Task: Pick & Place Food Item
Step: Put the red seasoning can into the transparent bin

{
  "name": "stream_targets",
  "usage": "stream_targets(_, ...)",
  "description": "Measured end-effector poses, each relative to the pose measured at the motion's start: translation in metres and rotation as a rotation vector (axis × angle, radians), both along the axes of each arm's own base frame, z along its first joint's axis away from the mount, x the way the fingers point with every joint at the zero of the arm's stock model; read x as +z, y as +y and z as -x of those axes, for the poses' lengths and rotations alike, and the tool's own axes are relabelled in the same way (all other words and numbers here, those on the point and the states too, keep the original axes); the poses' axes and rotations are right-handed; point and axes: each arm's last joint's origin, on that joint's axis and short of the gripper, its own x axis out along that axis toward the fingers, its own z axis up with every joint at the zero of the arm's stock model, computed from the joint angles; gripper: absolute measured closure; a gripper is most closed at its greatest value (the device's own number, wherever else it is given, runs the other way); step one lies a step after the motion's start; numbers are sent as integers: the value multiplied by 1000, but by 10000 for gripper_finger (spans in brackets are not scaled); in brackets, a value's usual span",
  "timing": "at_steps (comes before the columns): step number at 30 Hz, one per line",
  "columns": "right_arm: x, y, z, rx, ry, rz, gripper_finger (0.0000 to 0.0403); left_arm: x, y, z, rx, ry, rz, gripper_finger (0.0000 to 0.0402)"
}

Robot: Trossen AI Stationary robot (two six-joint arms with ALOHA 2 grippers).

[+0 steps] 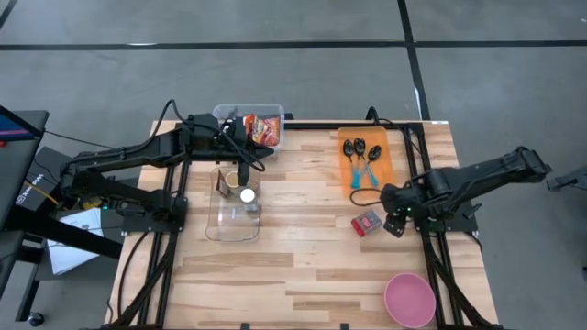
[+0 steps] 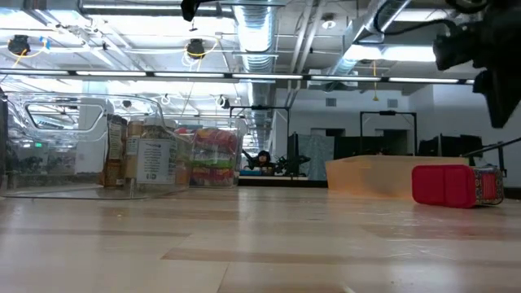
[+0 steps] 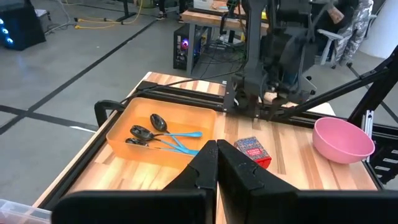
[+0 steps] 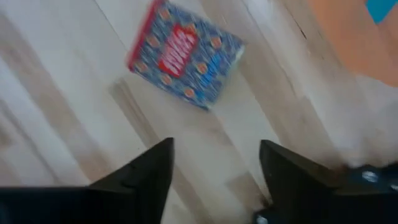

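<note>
A small red and blue patterned box [image 1: 367,223] lies flat on the wooden table; it also shows in the right wrist view [image 4: 186,53] and the low view [image 2: 452,185]. My right gripper [image 1: 394,224] is open and empty, just to the right of the box and raised above the table, with the box ahead of its fingers [image 4: 146,171]. My left gripper [image 1: 244,172] is shut and empty, over the clear container [image 1: 220,225] at the table's left; its closed fingers show in the left wrist view [image 3: 216,165].
An orange tray [image 1: 389,147] with several spoons sits at the far right. A pink bowl [image 1: 409,300] is near the front right edge. A clear bin [image 1: 225,112] of snack packs stands at the far edge. A white-lidded jar [image 1: 247,194] stands in the clear container.
</note>
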Motion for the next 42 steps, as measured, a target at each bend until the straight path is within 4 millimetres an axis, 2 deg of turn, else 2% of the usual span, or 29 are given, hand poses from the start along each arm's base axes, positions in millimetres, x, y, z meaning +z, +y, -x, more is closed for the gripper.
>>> stream_targets(3, -6, 3, -4, 47, 63, 18, 147, 0, 0, 0, 3, -1, 7, 402)
stream_targets(5, -11, 5, -10, 74, 90, 10, 138, 0, 0, 0, 6, -3, 20, 402)
stream_targets(20, -64, 11, -52, 256, 333, 36, 138, -1, -2, 0, 1, 3, 29, 402)
stream_targets(26, -83, 14, -75, 297, 262, -73, 138, -2, -2, 0, 1, 10, 31, 402)
stream_targets(30, -87, 22, -88, 327, 156, -158, 138, -2, -2, 0, 1, 11, 31, 402)
stream_targets(37, -79, 37, -108, 306, -51, -236, 138, -2, -2, 0, 1, 11, 31, 402)
stream_targets(42, -73, 43, -110, 299, -54, -245, 138, -2, -2, 0, 1, 11, 31, 402)
